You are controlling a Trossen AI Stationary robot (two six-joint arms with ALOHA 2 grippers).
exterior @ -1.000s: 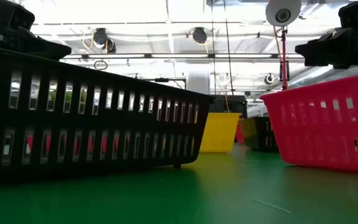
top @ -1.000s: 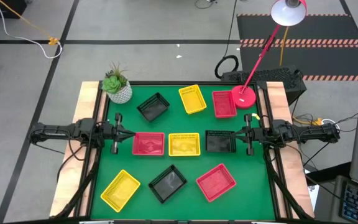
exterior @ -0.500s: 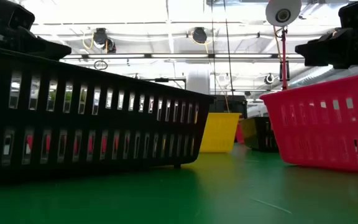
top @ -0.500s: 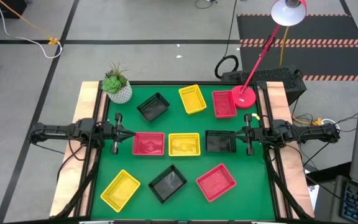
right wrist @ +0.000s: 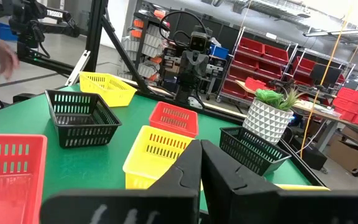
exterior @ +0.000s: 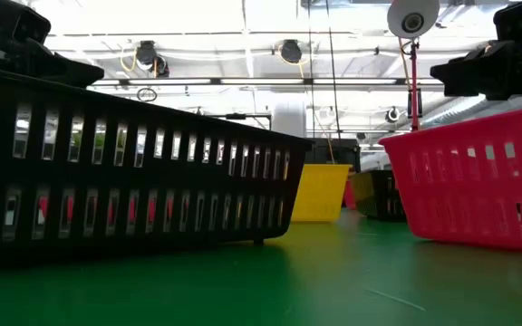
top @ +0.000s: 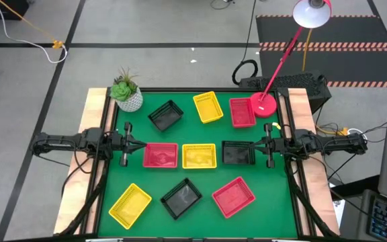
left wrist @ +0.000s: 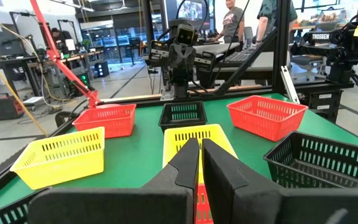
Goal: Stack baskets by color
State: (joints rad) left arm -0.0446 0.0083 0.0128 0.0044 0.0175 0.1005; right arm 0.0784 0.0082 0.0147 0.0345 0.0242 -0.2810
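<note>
Nine baskets [top: 199, 156] lie unstacked across green surface [top: 136, 128], three rows. Left end effector [top: 140, 145] closed, empty, beside red middle-row basket [top: 160, 155]. Right end effector [top: 252, 145] closed, empty, beside black one [top: 238, 153].

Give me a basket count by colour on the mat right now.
Red baskets: 3
Yellow baskets: 3
Black baskets: 3
Total: 9, all lying separately, none stacked yet.

No visible change, baskets [top: 199, 156] unmoved, arms unmoved
</note>
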